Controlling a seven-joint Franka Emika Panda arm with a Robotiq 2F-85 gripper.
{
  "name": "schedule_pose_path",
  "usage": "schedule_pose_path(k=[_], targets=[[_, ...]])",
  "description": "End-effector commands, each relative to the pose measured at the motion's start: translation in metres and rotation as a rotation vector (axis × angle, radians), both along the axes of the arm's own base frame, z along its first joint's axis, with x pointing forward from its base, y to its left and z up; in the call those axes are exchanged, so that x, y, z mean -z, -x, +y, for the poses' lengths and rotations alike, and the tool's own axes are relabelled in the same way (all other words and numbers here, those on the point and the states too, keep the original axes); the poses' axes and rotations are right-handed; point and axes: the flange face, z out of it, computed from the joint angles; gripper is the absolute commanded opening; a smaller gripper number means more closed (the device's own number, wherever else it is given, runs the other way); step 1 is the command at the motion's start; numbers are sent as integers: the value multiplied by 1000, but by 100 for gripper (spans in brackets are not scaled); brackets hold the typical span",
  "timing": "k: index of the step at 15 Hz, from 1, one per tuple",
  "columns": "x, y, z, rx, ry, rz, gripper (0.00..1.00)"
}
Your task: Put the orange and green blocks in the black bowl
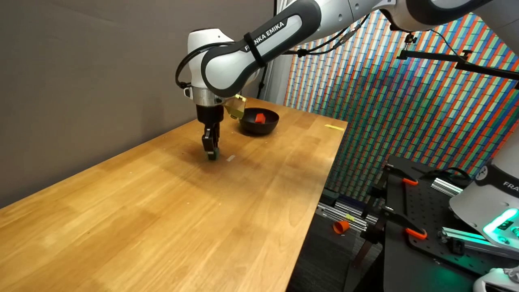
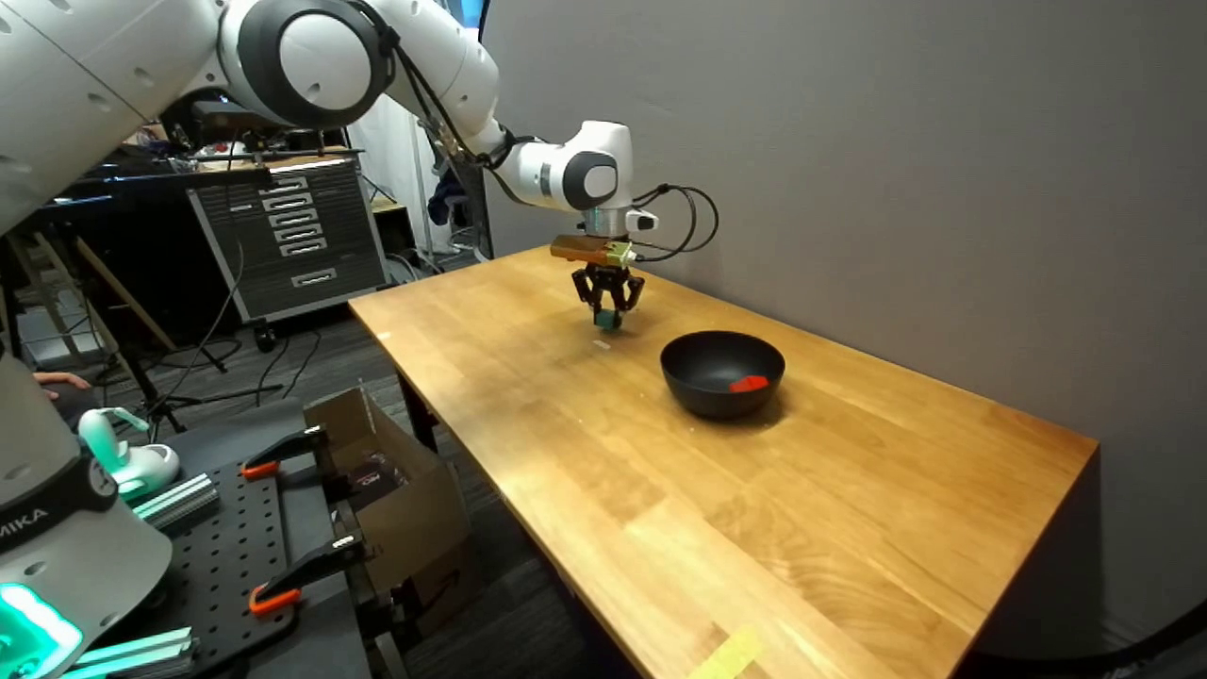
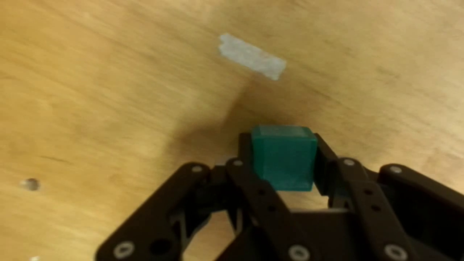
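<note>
Gripping one green block (image 3: 284,165): one hand (image 2: 608,315).

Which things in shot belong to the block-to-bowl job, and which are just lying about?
For the job:
green block, gripped
end effector, closed on it
black bowl
orange-red block, in the bowl

Just lying about:
pale tape strip
yellow tape
orange cup-shaped object
open cardboard box
</note>
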Motion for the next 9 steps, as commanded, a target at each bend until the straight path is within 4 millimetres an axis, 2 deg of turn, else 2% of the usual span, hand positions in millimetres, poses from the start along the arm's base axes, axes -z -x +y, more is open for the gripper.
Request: schedule_pose_path(k=[1, 6, 9], targets=[[-37, -24, -57, 123, 75, -112, 20], [-76, -37, -143, 321, 168, -197, 19], [-95, -35, -178, 432, 203, -216, 19]])
